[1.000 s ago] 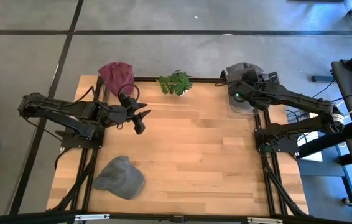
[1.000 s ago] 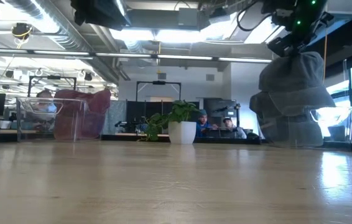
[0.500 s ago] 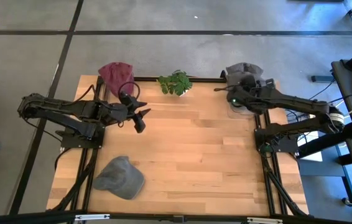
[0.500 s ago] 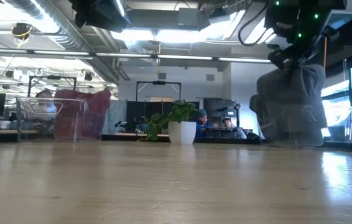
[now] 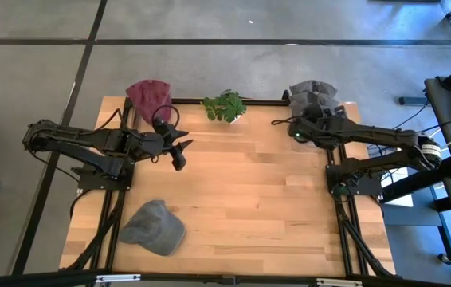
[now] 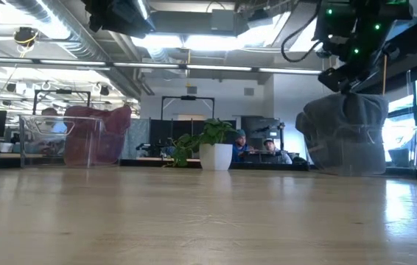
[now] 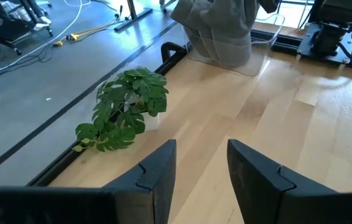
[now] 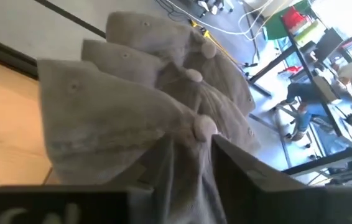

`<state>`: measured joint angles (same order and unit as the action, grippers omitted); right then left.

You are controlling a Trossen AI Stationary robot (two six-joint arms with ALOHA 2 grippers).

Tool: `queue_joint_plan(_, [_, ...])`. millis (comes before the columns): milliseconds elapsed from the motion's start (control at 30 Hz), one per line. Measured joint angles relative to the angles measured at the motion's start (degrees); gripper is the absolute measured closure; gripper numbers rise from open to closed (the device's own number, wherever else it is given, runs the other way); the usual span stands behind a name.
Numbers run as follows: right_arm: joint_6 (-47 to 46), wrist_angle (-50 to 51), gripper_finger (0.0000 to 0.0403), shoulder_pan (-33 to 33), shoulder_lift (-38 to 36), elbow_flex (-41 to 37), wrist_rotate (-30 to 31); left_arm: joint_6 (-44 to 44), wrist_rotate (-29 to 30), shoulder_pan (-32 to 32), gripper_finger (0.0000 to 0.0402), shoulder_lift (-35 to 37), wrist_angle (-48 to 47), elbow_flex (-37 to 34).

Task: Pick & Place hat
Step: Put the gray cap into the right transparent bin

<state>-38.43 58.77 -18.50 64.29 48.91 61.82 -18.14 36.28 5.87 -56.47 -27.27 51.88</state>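
- A grey baseball cap (image 5: pixel 154 227) lies flat on the wooden surface (image 5: pixel 241 199) near its front left corner, well apart from both arms.
- The left gripper (image 5: pixel 179 151) hovers over the left half of the surface, beyond the cap and short of the far edge; its two dark fingers (image 7: pixel 157 171) stand apart with bare wood between them and hold nothing.
- The right gripper (image 5: pixel 296 127) sits at the far right corner, right against a stack of grey caps (image 5: pixel 313 96); in the right wrist view its fingers (image 8: pixel 238 165) are parted around a fold of the top cap (image 8: pixel 163 106), with the cap's button just ahead of them; whether they pinch the cloth or merely straddle it cannot be told.
- The stack of grey caps stands in a clear plastic bin (image 6: pixel 345 151) at that far right corner; in the low view the right gripper shows just above the pile.
- A small potted plant (image 5: pixel 225 106) in a white pot stands at the middle of the far edge.
- A clear bin of dark red caps (image 5: pixel 150 97) stands at the far left corner.
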Motion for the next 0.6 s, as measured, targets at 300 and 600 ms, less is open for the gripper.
queue_joint_plan(300, [14.7, -2.1, 0.0228, 0.0, 0.0, 11.5, -7.4, -7.2, -16.7, 0.0, 0.0263, 1.6, -3.8, 0.0])
queue_joint_plan(600, [33.7, -24.2, 0.0226, 0.0, 0.1, 15.4, -26.6, -35.3, -37.2, 3.8, 0.0263, 1.1, -26.1, 0.0])
